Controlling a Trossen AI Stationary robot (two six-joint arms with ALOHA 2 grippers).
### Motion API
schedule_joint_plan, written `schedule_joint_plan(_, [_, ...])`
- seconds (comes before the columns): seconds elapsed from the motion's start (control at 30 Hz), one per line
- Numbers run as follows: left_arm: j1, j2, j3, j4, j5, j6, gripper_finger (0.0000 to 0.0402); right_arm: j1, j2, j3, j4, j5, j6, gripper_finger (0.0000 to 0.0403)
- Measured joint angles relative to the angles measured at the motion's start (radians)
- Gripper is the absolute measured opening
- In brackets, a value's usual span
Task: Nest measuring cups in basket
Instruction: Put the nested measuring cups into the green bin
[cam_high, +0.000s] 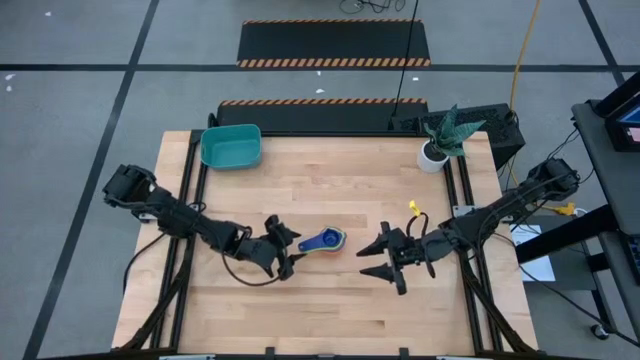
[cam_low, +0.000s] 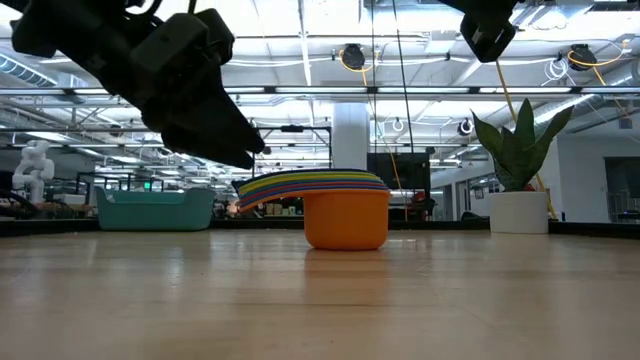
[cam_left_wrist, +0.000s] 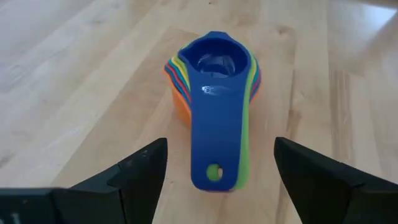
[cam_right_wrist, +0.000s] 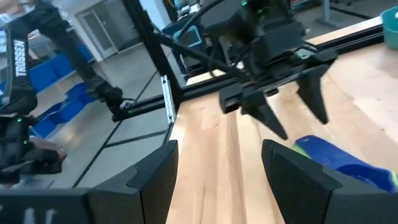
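Observation:
The measuring cups (cam_high: 325, 241) stand nested in one stack in the middle of the table, the blue one on top and the orange one (cam_low: 346, 222) at the bottom, resting on the wood. Their handles (cam_left_wrist: 214, 155) fan out toward my left gripper (cam_high: 283, 250). It hovers open just above and beyond the handle ends, one finger (cam_left_wrist: 146, 168) on each side, touching nothing. My right gripper (cam_high: 376, 258) is open on the stack's right, higher up and apart from it. The teal basket (cam_high: 231, 146) sits at the far left corner.
A white pot with a green plant (cam_high: 433, 155) stands at the far right corner. Bare wood lies between the stack and the basket (cam_low: 155, 208) and along the near edge. Black rails run along the table's left and right sides.

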Motion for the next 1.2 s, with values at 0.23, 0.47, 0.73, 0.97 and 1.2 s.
schedule_joint_plan(0.23, [0.031,0.000,0.000,-0.007,0.008,0.000,0.0352,-0.001,0.000,0.000,-0.008,-0.024,-0.023,0.0226])
schedule_joint_plan(0.47, [0.045,0.085,0.001,0.096,0.024,-0.002,0.0391,-0.001,0.000,0.000,-0.021,-0.024,-0.029,0.0226])
schedule_joint_plan(0.73, [0.044,0.207,0.022,0.163,0.043,-0.006,0.0359,-0.001,0.000,0.000,-0.029,-0.024,-0.029,0.0226])
schedule_joint_plan(0.97, [0.070,0.222,0.029,0.151,0.090,-0.045,0.0294,-0.001,0.000,0.000,-0.029,-0.024,-0.029,0.0226])
schedule_joint_plan(1.2, [0.069,0.222,0.029,0.137,0.094,-0.046,0.0208,-0.001,0.000,0.000,-0.031,-0.025,-0.029,0.0226])
